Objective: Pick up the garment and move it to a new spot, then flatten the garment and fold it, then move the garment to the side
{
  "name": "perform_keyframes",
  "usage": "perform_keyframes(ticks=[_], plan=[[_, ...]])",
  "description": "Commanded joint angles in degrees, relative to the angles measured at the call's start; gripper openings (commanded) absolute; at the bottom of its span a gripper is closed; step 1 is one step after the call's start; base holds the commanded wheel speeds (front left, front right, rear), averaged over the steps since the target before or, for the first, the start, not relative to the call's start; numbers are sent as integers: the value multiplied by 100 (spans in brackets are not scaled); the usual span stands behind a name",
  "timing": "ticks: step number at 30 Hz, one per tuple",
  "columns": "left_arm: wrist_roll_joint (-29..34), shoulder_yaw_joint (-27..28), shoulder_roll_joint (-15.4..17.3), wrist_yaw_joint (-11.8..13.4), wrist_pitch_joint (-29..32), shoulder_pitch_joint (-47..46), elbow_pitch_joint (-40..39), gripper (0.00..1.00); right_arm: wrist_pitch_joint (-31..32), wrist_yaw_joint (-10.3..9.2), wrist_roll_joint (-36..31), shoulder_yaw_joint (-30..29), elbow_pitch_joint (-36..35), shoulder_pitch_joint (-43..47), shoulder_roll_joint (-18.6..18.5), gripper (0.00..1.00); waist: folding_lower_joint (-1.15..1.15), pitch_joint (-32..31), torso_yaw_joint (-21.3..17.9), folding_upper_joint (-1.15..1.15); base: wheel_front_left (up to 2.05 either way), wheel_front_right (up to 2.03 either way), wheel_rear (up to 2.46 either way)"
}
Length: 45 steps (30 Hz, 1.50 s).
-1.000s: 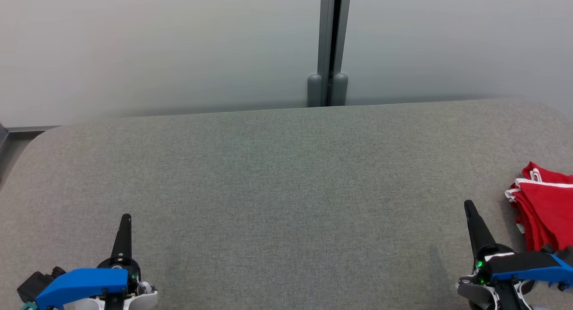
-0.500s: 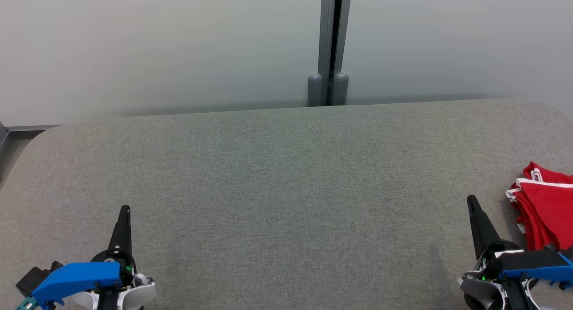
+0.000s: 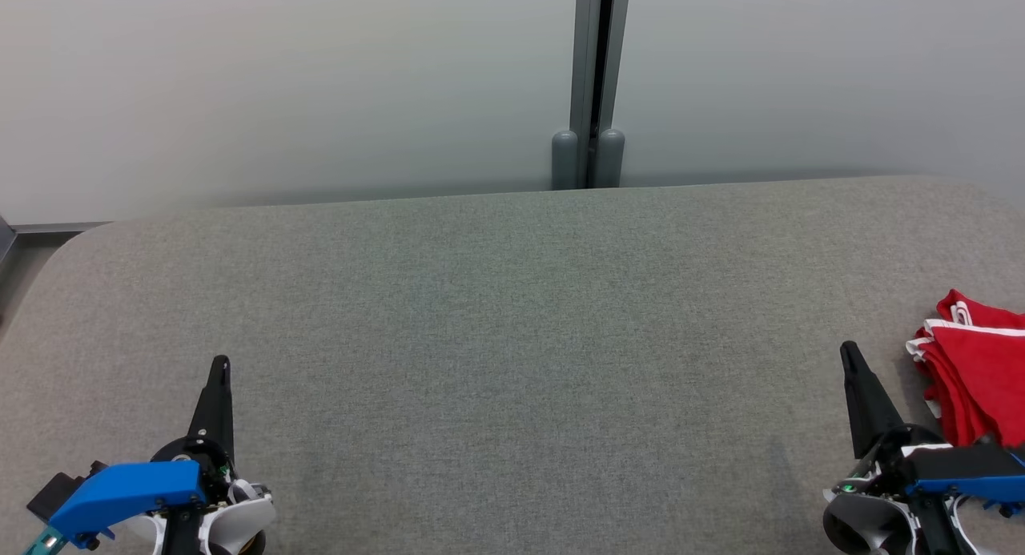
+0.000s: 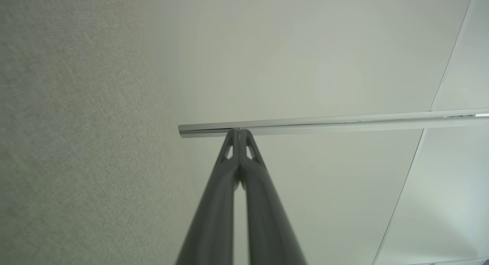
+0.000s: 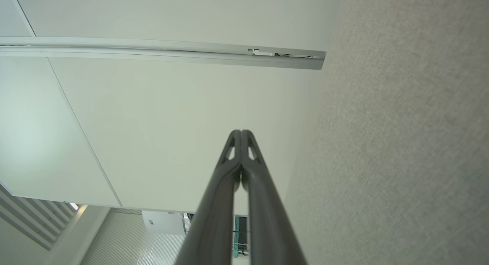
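The garment (image 3: pixel 977 371) is red with white trim and lies folded at the right edge of the grey cushioned surface (image 3: pixel 512 339) in the head view. My right gripper (image 3: pixel 849 352) stands just left of it, apart from the cloth, fingers shut with nothing between them. At the lower left my left gripper (image 3: pixel 219 366) is likewise shut and empty, far from the garment. Both wrist views show the two fingers pressed together at the tips, the left gripper (image 4: pixel 239 132) and the right gripper (image 5: pixel 241 133) pointing toward the pale wall.
A pale wall with a grey vertical post (image 3: pixel 596 82) rises behind the surface. The surface's rounded left corner (image 3: pixel 72 247) drops toward a floor strip. A metal rail (image 4: pixel 324 123) crosses the wall in the left wrist view.
Both grippers have risen a little. The garment has stayed where it lies.
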Motion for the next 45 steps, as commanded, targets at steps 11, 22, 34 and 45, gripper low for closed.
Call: perform_keyframes(ticks=[11, 22, 34, 45], plan=[[-271, 32, -17, 8, 96, -121, -67, 0, 98, 2, 318, -45, -98, 65, -36, 0, 0, 5, 4, 0, 0, 0, 0], [-271, 32, -17, 8, 95, -121, -67, 0, 98, 2, 318, -43, -98, 65, -36, 0, 0, 5, 4, 0, 0, 0, 0], [-272, 31, -18, 8, 95, -121, -67, 0, 98, 2, 318, -43, -98, 65, -36, 0, 0, 5, 4, 0, 0, 0, 0], [-272, 30, -18, 8, 94, -121, -67, 0, 97, 2, 318, -43, -97, 65, -36, 0, 0, 5, 4, 0, 0, 0, 0]])
